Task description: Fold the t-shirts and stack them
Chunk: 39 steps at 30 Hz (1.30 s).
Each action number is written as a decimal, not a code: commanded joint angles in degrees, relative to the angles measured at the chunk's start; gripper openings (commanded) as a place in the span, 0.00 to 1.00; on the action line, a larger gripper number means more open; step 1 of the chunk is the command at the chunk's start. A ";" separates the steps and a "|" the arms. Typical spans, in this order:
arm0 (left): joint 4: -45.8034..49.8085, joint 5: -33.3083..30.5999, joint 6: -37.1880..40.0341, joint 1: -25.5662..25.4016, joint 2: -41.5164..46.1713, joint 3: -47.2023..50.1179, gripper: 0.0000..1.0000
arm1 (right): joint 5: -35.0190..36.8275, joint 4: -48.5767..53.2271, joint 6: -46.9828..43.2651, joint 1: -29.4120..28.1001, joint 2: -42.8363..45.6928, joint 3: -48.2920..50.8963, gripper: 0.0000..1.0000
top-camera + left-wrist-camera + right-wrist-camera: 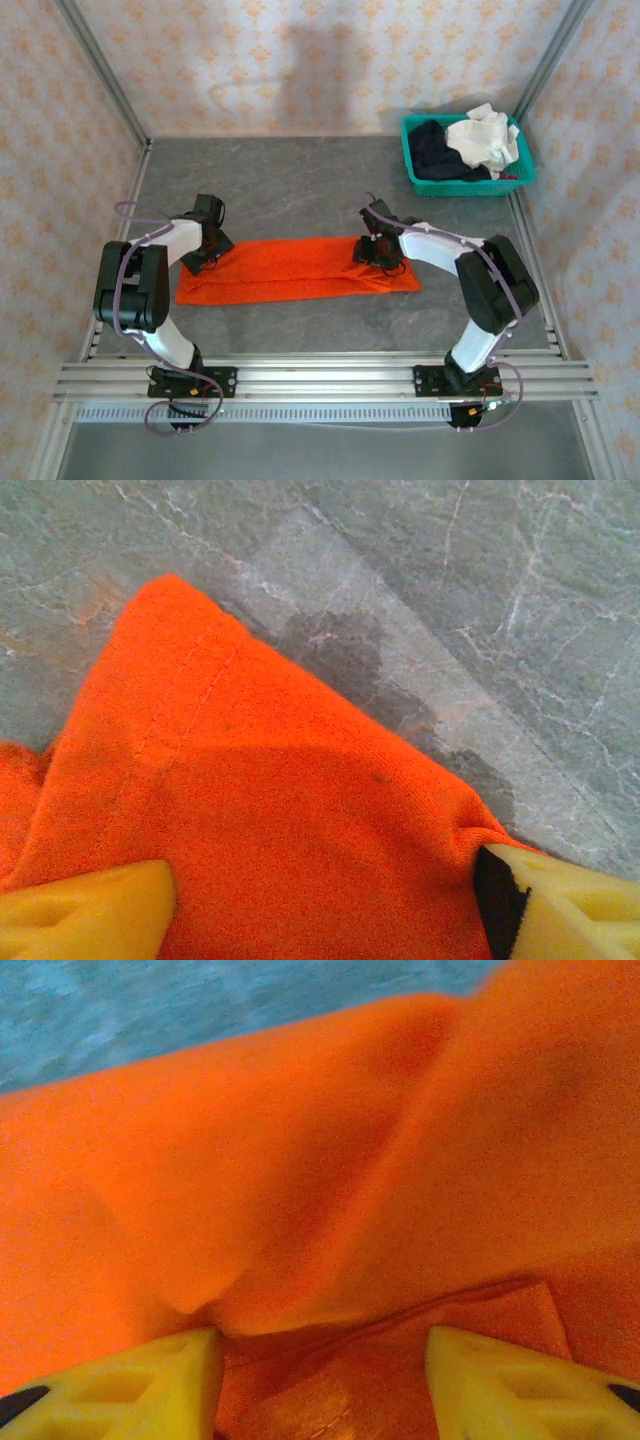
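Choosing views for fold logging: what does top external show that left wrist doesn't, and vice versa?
Top external adds the whole orange t-shirt as a long strip, left gripper and right gripper near its ends, and the teal basket with a white shirt and a dark shirt. Left wrist adds the stitched hem and yellow fingers apart astride the cloth. Both: orange t-shirt on grey table.

We've got a grey stone-look bench [300,190]: orange t-shirt [290,270] flat mid-bench, teal basket [470,186] far-right corner.
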<state>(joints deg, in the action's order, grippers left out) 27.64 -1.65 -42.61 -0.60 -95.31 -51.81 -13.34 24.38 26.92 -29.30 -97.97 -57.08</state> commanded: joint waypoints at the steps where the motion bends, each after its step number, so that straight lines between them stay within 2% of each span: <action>1: -0.30 2.44 -1.94 0.65 0.34 4.10 0.80 | 1.66 -0.04 4.21 3.17 -2.76 0.89 0.57; 5: 0.50 3.93 -2.71 0.65 2.19 5.76 0.80 | 0.92 -1.17 3.23 4.55 -4.28 -0.10 0.59; 9: 1.06 6.02 -3.65 0.10 4.29 8.33 0.80 | 3.69 3.07 -2.64 4.78 -9.84 -9.27 0.63; 12: 2.27 7.05 -4.61 -0.72 6.75 10.56 0.81 | 5.36 6.52 -6.52 5.02 -15.74 -19.13 0.64; 18: 4.16 8.36 -7.80 -4.34 12.20 15.91 0.81 | 2.97 14.21 -12.29 5.26 -31.52 -43.72 0.65; 25: 3.28 10.15 -14.51 -13.53 16.53 18.16 0.83 | -1.62 19.91 -11.75 5.79 -48.88 -74.75 0.66; 29: 4.97 7.51 -14.22 -14.34 20.42 15.78 0.86 | -2.41 21.62 -11.51 6.18 -52.77 -85.48 0.69; 31: 8.00 3.56 -11.68 -14.31 22.24 12.73 0.90 | -2.24 21.02 -11.55 6.27 -50.80 -85.53 0.71; 33: 10.60 -0.31 -8.41 -13.84 22.97 9.34 0.93 | -1.87 18.64 -11.64 6.32 -46.46 -80.77 0.72; 39: 13.17 -8.08 2.82 -8.07 19.65 3.52 0.95 | -0.68 -3.52 -5.35 6.36 -25.51 -47.35 0.73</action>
<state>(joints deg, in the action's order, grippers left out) 36.18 -2.42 -46.30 -11.22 -74.00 -46.50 -15.16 32.08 17.78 -23.18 -133.29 -113.56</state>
